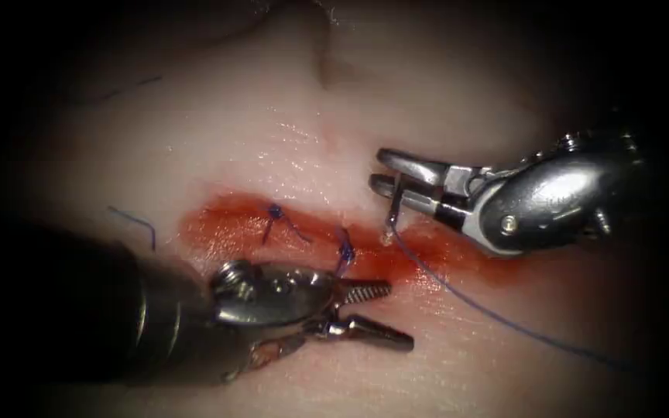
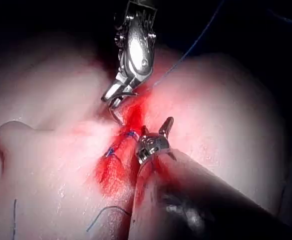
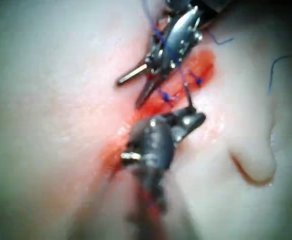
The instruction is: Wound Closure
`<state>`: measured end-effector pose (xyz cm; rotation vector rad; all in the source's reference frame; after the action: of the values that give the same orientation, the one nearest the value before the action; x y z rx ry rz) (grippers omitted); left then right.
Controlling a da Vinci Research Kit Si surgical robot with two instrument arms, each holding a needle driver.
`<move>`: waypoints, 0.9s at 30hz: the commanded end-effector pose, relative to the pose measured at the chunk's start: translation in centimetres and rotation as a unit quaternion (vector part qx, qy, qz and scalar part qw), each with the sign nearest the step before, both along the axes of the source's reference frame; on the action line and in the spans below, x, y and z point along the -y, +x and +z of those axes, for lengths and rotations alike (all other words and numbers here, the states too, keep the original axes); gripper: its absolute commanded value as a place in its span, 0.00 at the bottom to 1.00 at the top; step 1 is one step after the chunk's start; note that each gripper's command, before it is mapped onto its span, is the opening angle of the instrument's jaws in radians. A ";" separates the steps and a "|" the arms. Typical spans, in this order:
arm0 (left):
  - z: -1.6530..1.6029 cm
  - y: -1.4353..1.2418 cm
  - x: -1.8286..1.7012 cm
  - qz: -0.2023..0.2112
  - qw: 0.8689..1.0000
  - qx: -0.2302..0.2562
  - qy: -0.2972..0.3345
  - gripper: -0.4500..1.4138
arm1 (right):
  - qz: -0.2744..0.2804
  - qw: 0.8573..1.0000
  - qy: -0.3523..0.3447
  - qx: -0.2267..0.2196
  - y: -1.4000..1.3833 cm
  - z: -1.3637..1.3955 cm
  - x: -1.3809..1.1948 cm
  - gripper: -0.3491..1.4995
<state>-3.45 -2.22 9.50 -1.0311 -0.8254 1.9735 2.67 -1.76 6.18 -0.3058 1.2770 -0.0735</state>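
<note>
Endoscope view: bright pool of light mid-scene on the tissue (image 1: 296, 139), falling off to a heavy black vignette at all edges; wet specular glints on the red fluid (image 1: 226, 220) and hard highlights on the right tool (image 1: 387, 182), while the left tool (image 1: 381, 313) has its shaft lost in dark shadow on the near left. Left wrist view: strongly lit and pale, glare on the metal of the right tool, far background black, own shaft close up and blurred. Right wrist view: soft throughout, own tool out of focus, tissue washed pale.
</note>
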 end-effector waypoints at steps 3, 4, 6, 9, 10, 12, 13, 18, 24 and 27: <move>0.05 -0.05 0.07 0.001 1.000 0.000 0.001 0.55 | -0.003 1.000 0.004 0.000 0.03 0.06 0.10 0.00; 0.05 -0.06 0.08 0.001 1.000 0.000 0.001 0.55 | -0.004 1.000 0.005 0.001 0.03 0.06 0.11 0.00; 0.06 -0.06 0.08 0.000 1.000 0.000 0.001 0.55 | -0.003 1.000 0.007 0.000 0.03 0.06 0.11 0.00; 0.06 -0.06 0.08 0.000 1.000 0.000 0.001 0.55 | -0.005 1.000 0.015 -0.002 0.04 0.07 0.14 0.00; 0.06 -0.06 0.08 0.000 1.000 0.000 0.001 0.55 | -0.005 1.000 0.015 -0.002 0.04 0.08 0.15 0.00; 0.06 -0.06 0.09 0.000 1.000 0.000 0.001 0.55 | -0.006 1.000 0.018 -0.002 0.05 0.08 0.16 0.00; 0.06 -0.06 0.09 0.000 1.000 0.000 0.001 0.55 | -0.008 1.000 0.024 -0.002 0.05 0.09 0.18 0.00; 0.07 -0.06 0.09 0.000 1.000 0.000 0.001 0.55 | -0.017 0.999 0.040 0.001 0.09 0.16 0.28 0.00; 0.07 -0.06 0.09 0.000 1.000 0.000 0.001 0.55 | -0.015 0.999 0.045 0.004 0.14 0.18 0.28 0.00; 0.07 -0.06 0.09 0.000 1.000 0.000 0.001 0.55 | -0.011 0.999 0.047 0.000 0.12 0.14 0.23 0.00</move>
<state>-3.46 -2.23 9.51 -1.0312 -0.8216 1.9748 2.74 -1.93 6.26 -0.2194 1.2794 -0.0253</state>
